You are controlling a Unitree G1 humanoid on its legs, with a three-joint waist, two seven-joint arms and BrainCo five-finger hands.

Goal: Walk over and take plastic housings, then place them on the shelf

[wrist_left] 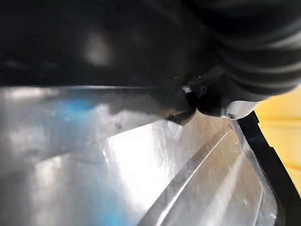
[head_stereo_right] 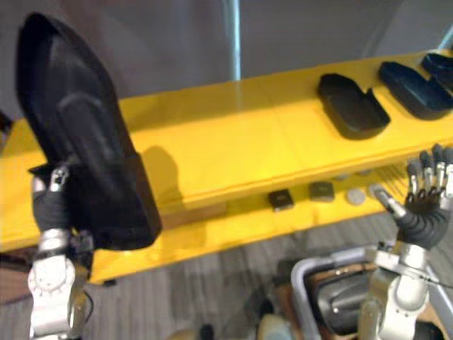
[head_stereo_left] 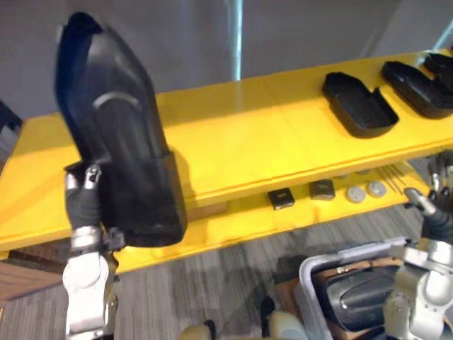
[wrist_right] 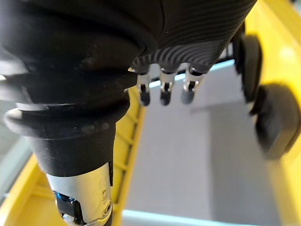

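Looking down, we count five black plastic housings. One, the raised housing (head_stereo_left: pixel 120 142), stands nearly upright at the left of the frame, with its narrow end at the upper left and its broad end low. It is carried at the left hand (head_stereo_left: pixel 83 202), which sits against its lower left edge; that hand is closed around it. Three more lie flat on the top board of the yellow shelf (head_stereo_left: pixel 248 134) at the upper right: the near housing (head_stereo_left: pixel 357 105), the middle housing (head_stereo_left: pixel 417 88) just beside it, and the corner housing (head_stereo_left: pixel 442 65), cut by the frame edge. The fifth, the crate housing (head_stereo_left: pixel 354 297), lies in a grey crate (head_stereo_left: pixel 311 273) at the lower right. On the lower board (head_stereo_left: pixel 241 219) we count two small dark parts, the first square part (head_stereo_left: pixel 281 199) and the second square part (head_stereo_left: pixel 322 189). Right of them are two round grey pieces, the first disc (head_stereo_left: pixel 355 193) and the second disc (head_stereo_left: pixel 376 188). Our right hand (head_stereo_right: pixel 423 202) is raised at the lower right, open with straight fingers, holding nothing
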